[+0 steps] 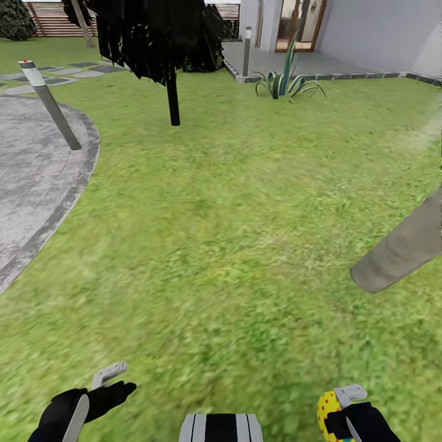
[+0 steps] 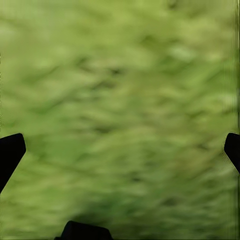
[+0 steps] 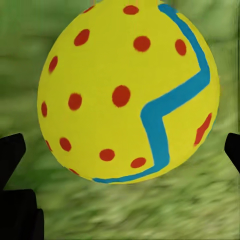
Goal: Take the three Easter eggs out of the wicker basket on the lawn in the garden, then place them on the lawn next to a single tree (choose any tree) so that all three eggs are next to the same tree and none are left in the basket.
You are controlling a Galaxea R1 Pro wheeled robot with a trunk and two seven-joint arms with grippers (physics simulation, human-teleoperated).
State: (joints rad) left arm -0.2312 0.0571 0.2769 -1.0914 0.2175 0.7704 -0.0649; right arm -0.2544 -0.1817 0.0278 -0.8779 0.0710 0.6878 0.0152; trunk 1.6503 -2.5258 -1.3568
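one easter egg [image 3: 127, 92] sits loose between the right gripper's open fingers over the lawn [image 1: 233, 245]; the left gripper [image 1: 101, 393] hangs spread, holding nothing; a tree [image 1: 174, 98] stands ahead.

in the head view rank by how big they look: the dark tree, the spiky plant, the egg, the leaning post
1. dark tree
2. leaning post
3. spiky plant, close to the upright post
4. egg, nearest the camera, partly hidden by the right pincer
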